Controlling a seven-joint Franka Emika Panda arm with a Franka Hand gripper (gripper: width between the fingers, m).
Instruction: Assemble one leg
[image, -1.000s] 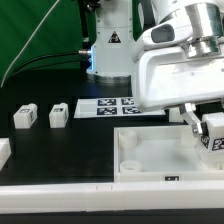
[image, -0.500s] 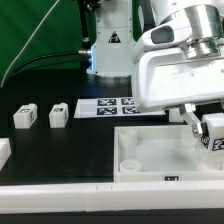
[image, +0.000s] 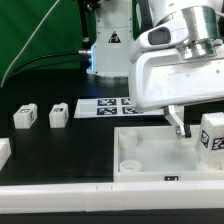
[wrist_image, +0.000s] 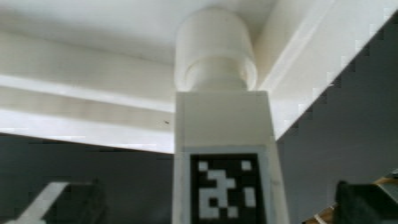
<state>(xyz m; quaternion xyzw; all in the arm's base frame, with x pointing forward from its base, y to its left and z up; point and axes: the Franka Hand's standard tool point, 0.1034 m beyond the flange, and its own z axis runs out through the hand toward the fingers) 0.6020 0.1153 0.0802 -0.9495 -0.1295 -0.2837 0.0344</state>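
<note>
A leg (image: 212, 135), a white block with a black-and-white tag, stands at the corner of the white tray-like panel (image: 150, 158) on the exterior view's right. My gripper (image: 199, 128) is open around it. One finger (image: 179, 123) stands clear of the leg's side and the other is out of view. In the wrist view the leg (wrist_image: 222, 120) runs between the two fingertips (wrist_image: 59, 201) with dark gaps on both sides. Its round peg end lies against the white panel (wrist_image: 71, 90).
Two more legs (image: 24, 117) (image: 58, 114) lie on the black table at the exterior view's left, and another white part (image: 3, 152) shows at the left edge. The marker board (image: 104, 106) lies behind the panel. The arm's base stands at the back.
The gripper has opened and let go of the leg. The visible finger has moved toward the exterior view's left, away from the leg, which stays at the panel's corner.
</note>
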